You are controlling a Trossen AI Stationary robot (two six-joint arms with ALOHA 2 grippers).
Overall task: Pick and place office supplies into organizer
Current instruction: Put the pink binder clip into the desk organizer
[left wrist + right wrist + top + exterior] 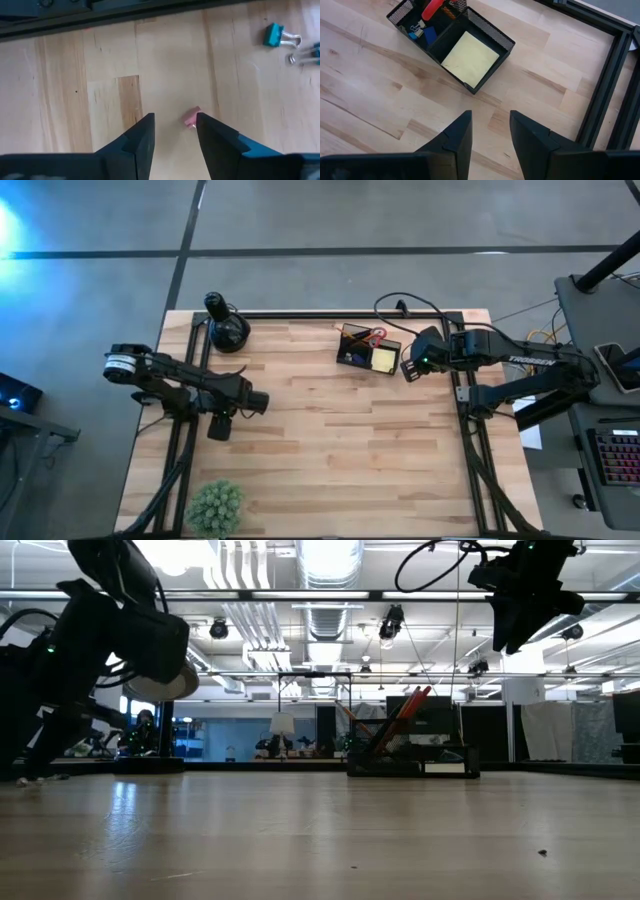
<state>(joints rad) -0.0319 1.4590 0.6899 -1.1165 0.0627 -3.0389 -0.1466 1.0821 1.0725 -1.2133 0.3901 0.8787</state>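
We see the left gripper (pixel 174 131) low over the table (pixel 65 100), jaws apart and empty, with a small pink piece (pixel 192 117) lying just ahead between the fingertips. We judge it light, stiff and apt to skid, so grip it across its middle. Bare wood surrounds it; a teal binder clip (pixel 276 36) lies well off. The right gripper (pixel 490 131), fingers parted and empty, hovers beside the organizer (pixel 485 27).

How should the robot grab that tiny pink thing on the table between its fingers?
The small pink piece lies flat on the wooden table, so coming straight down from above looks best. The left gripper is already above it, fingers apart, but the piece sits close to one finger. Centring it first, then pinching its two short sides, probably works.
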